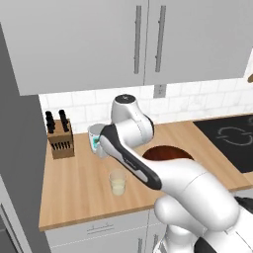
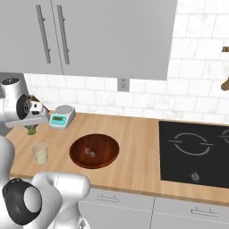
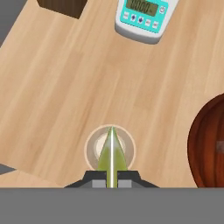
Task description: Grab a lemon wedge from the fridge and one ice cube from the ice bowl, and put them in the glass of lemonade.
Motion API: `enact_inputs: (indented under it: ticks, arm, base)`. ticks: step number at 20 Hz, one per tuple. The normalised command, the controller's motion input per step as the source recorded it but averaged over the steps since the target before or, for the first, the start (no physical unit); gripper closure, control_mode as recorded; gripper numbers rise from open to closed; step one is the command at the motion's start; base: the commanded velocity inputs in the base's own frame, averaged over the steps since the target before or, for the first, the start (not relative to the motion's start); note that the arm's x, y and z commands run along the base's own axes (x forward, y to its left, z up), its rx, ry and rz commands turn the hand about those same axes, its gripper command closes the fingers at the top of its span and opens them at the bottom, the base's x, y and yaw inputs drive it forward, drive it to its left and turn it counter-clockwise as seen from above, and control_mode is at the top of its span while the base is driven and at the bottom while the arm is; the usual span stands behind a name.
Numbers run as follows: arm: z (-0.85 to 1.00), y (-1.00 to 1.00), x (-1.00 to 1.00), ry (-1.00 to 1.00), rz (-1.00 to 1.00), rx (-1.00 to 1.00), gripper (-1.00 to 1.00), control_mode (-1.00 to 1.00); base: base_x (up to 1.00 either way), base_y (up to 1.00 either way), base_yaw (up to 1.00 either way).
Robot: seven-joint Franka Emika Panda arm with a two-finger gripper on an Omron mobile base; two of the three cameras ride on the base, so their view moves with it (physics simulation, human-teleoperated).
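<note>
Above the pale wooden counter point(image 3: 57, 96), the two-finger gripper point(image 3: 112, 183) is seen closed on the tiny yellow-green lemon wedge point(image 3: 111, 155), which is held directly over the small clear glass of pale yellow lemonade point(image 3: 110, 148). The glass point(image 1: 117, 183) is observed standing upright near the counter's front edge, beside the wide, shallow, dark reddish-brown wooden ice bowl point(image 2: 94, 150). Two small pale translucent ice cubes point(image 2: 89, 153) are noted inside the bowl. A white kitchen scale with a teal display point(image 2: 62, 116) is recorded behind the glass.
</note>
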Motion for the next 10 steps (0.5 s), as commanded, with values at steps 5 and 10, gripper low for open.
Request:
enact_inputs:
  ticks: [5, 10]
  arm:
    - [-0.25, 0.03, 0.13, 0.00, 0.00, 0.01, 1.00, -1.00]
    - [-0.39, 0.00, 0.00, 0.00, 0.00, 0.06, 1.00, -1.00]
  base:
    - [0.00, 0.00, 0.00]
    - [0.00, 0.00, 0.00]
